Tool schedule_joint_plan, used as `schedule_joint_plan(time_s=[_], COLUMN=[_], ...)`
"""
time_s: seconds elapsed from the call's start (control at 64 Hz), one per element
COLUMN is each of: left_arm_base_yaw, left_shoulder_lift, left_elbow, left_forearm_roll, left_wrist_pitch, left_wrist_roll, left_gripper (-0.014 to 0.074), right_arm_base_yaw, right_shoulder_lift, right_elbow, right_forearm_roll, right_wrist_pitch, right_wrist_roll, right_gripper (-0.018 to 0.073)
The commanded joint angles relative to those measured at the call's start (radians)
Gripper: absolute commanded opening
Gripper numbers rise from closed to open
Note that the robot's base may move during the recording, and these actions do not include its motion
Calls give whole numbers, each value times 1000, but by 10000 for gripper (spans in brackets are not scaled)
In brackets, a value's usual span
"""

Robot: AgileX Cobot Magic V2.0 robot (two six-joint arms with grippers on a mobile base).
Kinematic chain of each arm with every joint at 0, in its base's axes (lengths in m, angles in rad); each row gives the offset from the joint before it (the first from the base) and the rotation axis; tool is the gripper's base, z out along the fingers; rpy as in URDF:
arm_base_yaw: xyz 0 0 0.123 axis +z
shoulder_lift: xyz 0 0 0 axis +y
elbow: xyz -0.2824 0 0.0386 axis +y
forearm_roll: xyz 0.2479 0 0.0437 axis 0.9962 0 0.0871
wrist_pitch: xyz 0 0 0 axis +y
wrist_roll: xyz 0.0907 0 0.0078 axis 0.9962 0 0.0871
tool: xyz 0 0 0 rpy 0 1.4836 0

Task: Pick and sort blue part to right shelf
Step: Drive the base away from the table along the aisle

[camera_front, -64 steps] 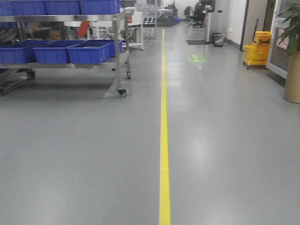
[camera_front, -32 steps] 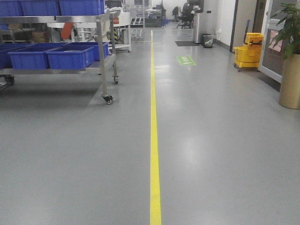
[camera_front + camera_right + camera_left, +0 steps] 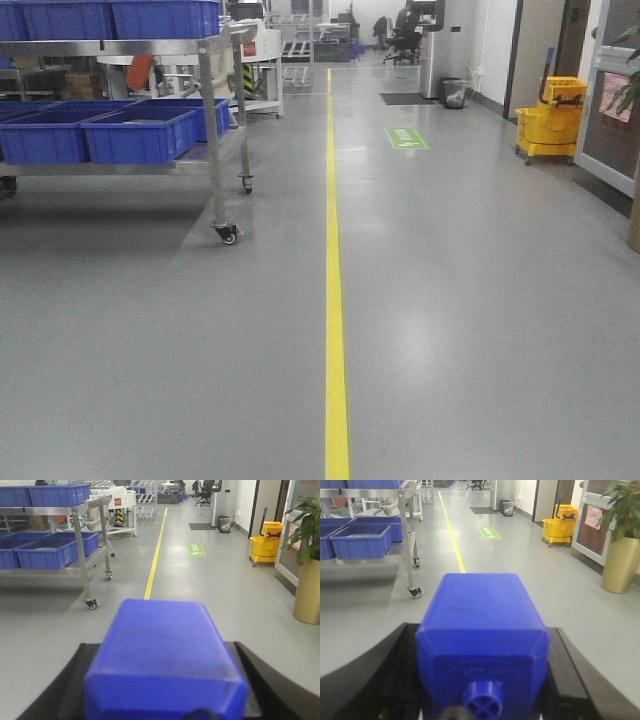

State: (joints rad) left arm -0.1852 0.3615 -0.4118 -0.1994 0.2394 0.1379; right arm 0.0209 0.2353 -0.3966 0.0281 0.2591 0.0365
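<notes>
Blue part (image 3: 482,630), boxy plastic with a round stub with a cross on its near face; fills the lower centre of the left wrist view, clamped in the left gripper (image 3: 482,677), black fingers (image 3: 375,675) pressed to both its sides.

Second blue part (image 3: 165,655), same colour and blocky form, plain upper face; lower centre of the right wrist view, held likewise in the right gripper (image 3: 165,682), black fingers (image 3: 272,692) closed against its flanks.

Steel rack (image 3: 205,120), on casters (image 3: 228,234); upper left of the front view, well apart from both parts; whether it is the right shelf cannot be told.

Blue bins (image 3: 135,135); side by side on the rack's lower level, more along its top level.

Grey floor (image 3: 480,330), smooth and faintly glossy.

Yellow line (image 3: 335,300); runs up the centre of the front view, just right of the rack.

Green floor sign (image 3: 406,138); right of the line, upper centre.

Yellow mop bucket (image 3: 550,122); upper right, near the wall.

Gold planter (image 3: 620,562) with a green plant; right edge of the left wrist view.
</notes>
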Motion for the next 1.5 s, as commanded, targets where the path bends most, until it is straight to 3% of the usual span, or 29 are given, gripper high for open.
schedule_joint_plan(time_s=[0.0, 1.484], left_arm_base_yaw=[-2, -2], left_shoulder_lift=[4, 4], left_elbow=[-30, -30], left_forearm_roll=[-3, -3], left_wrist_pitch=[-92, -92], left_wrist_roll=[-3, -3], left_gripper=[353, 353], right_arm_base_yaw=[-5, -5], right_shoulder_lift=[8, 8], right_elbow=[-28, -28], right_forearm_roll=[-8, -8], right_wrist_pitch=[-93, -93], right_wrist_roll=[-6, -6], right_gripper=[432, 432])
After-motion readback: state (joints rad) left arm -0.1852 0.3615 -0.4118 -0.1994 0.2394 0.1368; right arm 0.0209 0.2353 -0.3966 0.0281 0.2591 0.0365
